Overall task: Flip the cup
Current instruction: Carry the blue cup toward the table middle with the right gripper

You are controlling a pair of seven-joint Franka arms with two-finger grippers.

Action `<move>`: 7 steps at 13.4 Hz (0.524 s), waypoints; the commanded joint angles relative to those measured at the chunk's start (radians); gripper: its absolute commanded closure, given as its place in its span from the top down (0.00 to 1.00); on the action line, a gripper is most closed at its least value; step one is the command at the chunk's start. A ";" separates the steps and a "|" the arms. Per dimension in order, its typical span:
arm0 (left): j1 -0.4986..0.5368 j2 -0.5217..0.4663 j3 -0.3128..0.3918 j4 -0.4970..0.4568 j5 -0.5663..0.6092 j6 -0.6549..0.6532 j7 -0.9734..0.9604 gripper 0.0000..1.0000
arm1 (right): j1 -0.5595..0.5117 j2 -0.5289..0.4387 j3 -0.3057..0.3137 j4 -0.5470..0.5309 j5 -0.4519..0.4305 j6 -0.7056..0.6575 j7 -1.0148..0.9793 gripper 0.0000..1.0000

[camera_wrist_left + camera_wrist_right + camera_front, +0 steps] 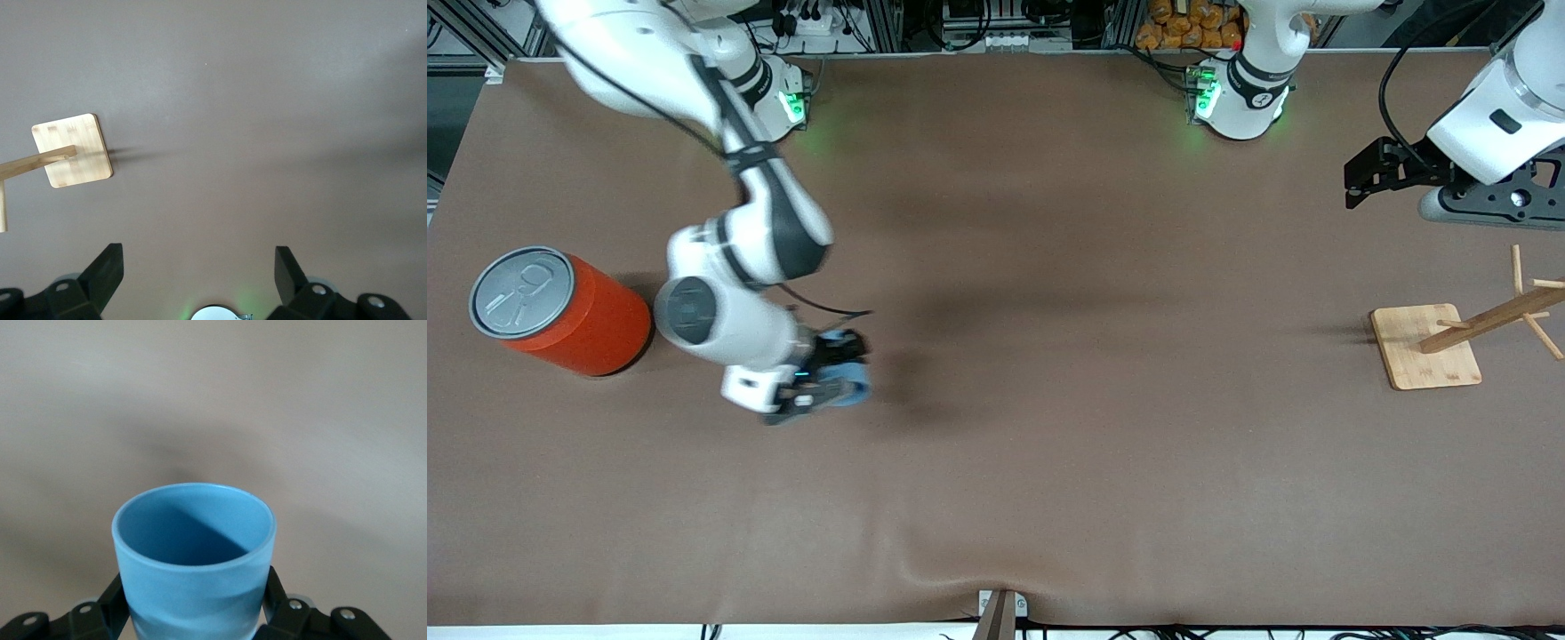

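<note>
The right pincer (831, 378) is clamped on the light-blue cup (845, 378), one finger pressed against each side of the tapered wall. It hangs low over the worktop (1049, 462), beside the big orange-red can (560, 311) at the right arm's end. In the right wrist view the cup (193, 580) shows its open mouth facing toward the wrist.

The left pincer (1369, 178) waits with its fingers spread wide and empty, over bare worktop close to the wooden peg stand (1427, 347).

The main risk is slip. The wall is smooth and tapered, so as the wrist rolls, the cup may slide out toward its narrow end. Releasing it while tilted could let it topple or roll toward the can.
</note>
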 commanded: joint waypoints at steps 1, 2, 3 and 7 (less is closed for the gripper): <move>0.002 0.008 -0.001 0.023 0.007 -0.019 -0.011 1.00 | 0.151 0.172 -0.018 0.249 -0.003 -0.010 -0.066 0.00; 0.008 0.008 0.000 0.023 0.001 -0.019 -0.008 1.00 | 0.200 0.192 -0.021 0.287 -0.006 0.014 -0.149 0.00; 0.011 0.009 0.008 0.023 -0.013 -0.016 -0.012 1.00 | 0.238 0.212 -0.025 0.318 -0.028 0.031 -0.209 0.00; 0.081 0.031 0.013 0.023 -0.024 -0.015 -0.017 1.00 | 0.387 0.309 -0.028 0.409 -0.301 0.030 -0.317 0.00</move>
